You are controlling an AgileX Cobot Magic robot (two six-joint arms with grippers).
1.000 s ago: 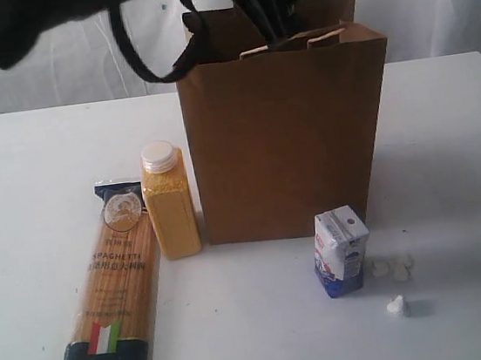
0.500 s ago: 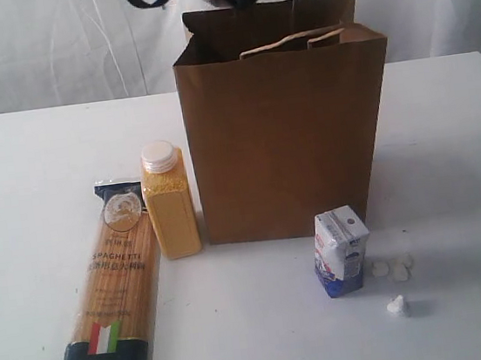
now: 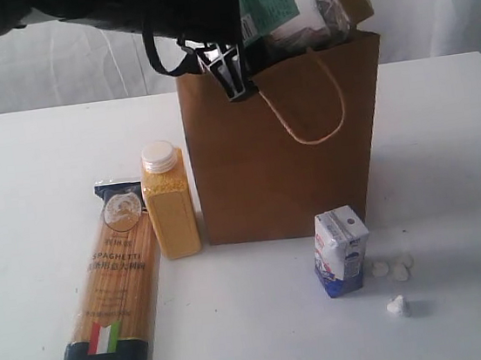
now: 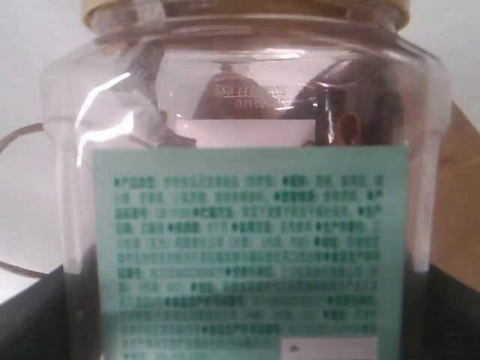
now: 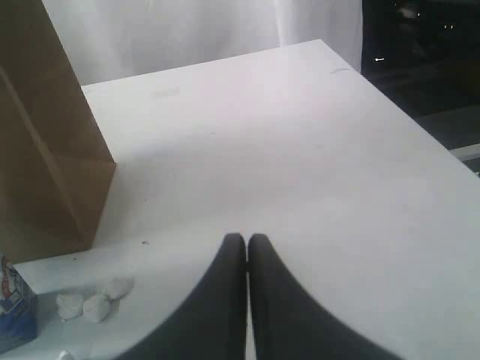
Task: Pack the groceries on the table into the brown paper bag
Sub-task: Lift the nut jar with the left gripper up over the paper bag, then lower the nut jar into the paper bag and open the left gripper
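My left gripper [image 4: 240, 321] is shut on the gold-lidded clear jar [image 3: 302, 1], holding it tilted just above the mouth of the brown paper bag [image 3: 283, 166]. The jar [image 4: 247, 150] with its green label fills the left wrist view. On the table [image 3: 449, 163], left of the bag, lie the spaghetti packet [image 3: 113, 283] and the upright yellow-grain bottle [image 3: 169, 202]. The white-blue carton [image 3: 341, 251] stands in front of the bag. My right gripper [image 5: 247, 244] is shut and empty above bare tabletop. The brown pouch and the can are out of view.
A paper handle loop [image 3: 310, 105] hangs down the bag's front. A black strap and clip [image 3: 232, 71] dangle from the left arm at the bag's top left corner. Small white lumps [image 3: 394, 268] lie right of the carton, also in the right wrist view [image 5: 86, 304].
The left arm has come back over the bag with the jar, which now shows at the bag's mouth. The bag's handle has dropped down over its front.
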